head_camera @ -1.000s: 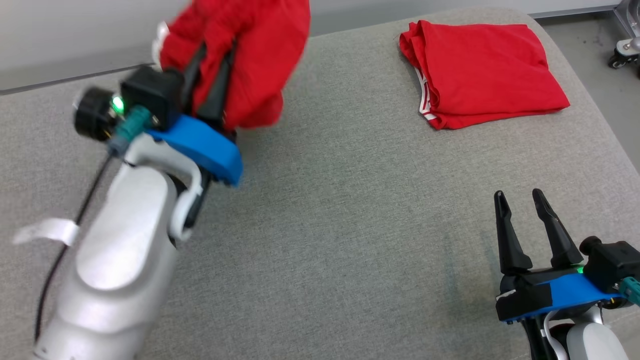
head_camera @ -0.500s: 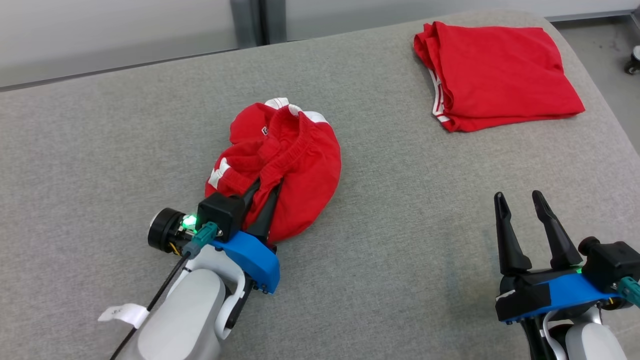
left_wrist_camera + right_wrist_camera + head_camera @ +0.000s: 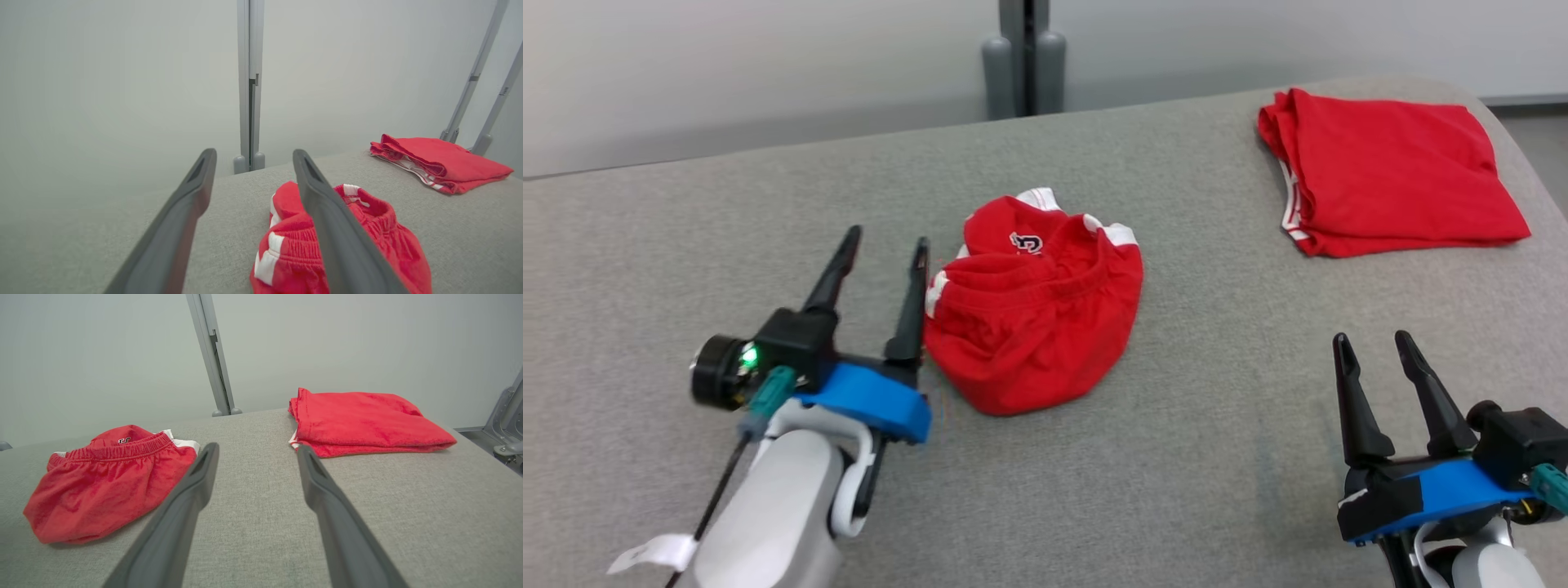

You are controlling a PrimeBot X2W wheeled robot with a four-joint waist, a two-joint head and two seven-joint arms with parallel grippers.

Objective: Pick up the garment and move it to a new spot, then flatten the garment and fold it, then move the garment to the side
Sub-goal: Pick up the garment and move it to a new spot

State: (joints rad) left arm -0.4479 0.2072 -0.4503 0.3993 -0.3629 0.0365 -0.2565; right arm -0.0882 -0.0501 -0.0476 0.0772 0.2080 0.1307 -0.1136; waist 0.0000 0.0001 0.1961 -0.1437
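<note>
Garment [image 3: 1033, 318]: crumpled red heap, middle of grey cushion [image 3: 1176, 441].
Left gripper [image 3: 886, 237]: spread wide, empty, just left of it.
Right gripper [image 3: 1372, 336]: spread wide, empty, near right.
Folded red cloth [image 3: 1396, 180]: far right.

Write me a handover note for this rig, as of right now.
Grippers: left gripper open, empty, beside the crumpled red shorts; right gripper open, empty, low right over the grey pad.
Things: shorts bunched mid-pad, nothing holding them; folded red garment at far right.
Done: shorts apparently set down at their spot.
Left: flatten, fold, move aside.
</note>
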